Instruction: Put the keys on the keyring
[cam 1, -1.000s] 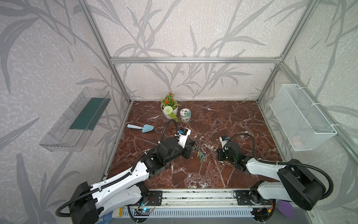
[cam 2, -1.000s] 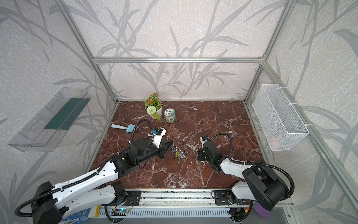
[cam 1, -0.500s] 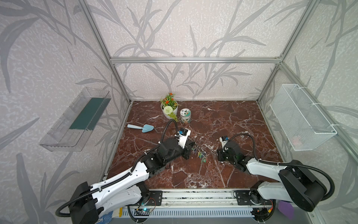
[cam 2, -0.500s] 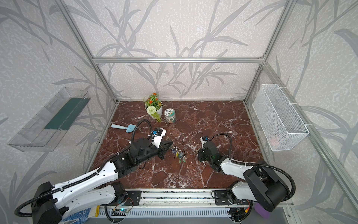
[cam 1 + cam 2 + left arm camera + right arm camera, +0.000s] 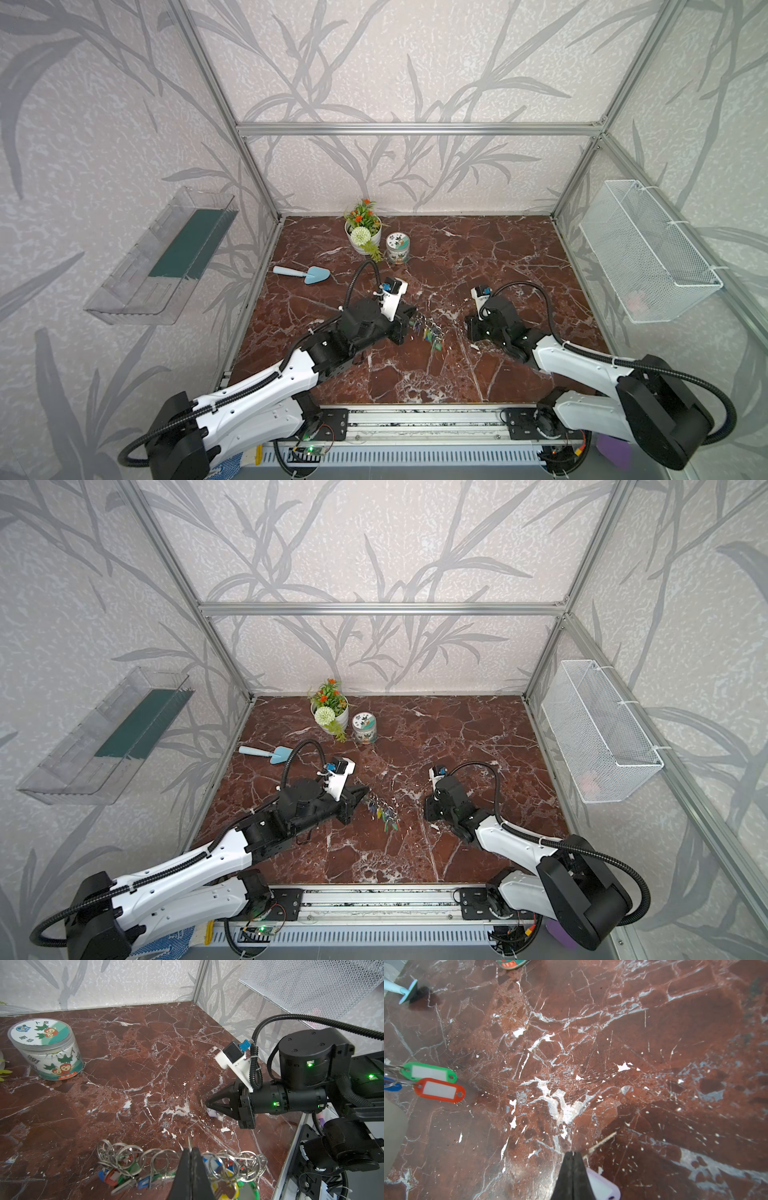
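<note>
The keyring (image 5: 128, 1159) and the keys (image 5: 604, 1187), mid-tabletop (image 5: 654, 1043)
Left gripper (image 5: 190, 1150) is clamping its ring-lined edge, multicoloured tags hanging; right gripper (image 5: 207, 1104) is nipping the small key beside its pale lilac tag

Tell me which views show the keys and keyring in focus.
Left wrist view: keyring rings crisp, tags nearest the lens blurred. Right wrist view: keys soft, close beside the jaws. Both top views: evenly lit, keyring tiny, keys indiscernible.
</note>
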Controlling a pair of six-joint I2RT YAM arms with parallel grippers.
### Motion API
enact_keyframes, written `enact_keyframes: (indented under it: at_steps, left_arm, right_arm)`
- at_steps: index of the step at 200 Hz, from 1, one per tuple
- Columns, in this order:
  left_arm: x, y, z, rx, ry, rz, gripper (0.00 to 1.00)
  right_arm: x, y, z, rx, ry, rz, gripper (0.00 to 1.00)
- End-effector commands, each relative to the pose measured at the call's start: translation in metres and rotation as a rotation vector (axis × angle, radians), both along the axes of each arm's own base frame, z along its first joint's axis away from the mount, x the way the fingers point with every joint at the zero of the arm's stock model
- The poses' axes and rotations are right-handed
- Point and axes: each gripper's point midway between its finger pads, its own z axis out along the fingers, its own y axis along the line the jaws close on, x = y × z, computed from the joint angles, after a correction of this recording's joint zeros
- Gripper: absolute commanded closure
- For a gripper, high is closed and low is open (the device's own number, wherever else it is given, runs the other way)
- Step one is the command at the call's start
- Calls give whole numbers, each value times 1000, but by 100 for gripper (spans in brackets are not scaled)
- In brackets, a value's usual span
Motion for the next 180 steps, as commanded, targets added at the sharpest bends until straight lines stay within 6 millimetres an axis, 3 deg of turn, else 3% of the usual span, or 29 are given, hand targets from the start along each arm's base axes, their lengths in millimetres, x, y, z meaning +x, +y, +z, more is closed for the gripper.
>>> enact_keyframes:
  at_steps: [1,52,180]
  left_arm:
    - [3,1,35,-83,-98,12,100]
    - [2,3,33,-76,-104,17,100]
    - [4,2,31,-70,-102,20,100]
  right_arm:
    - [-5,0,-6,-22,42,13,100]
    - [-11,1,-31,-45,110,28,100]
    - [-14,2,-22,-23,99,42,100]
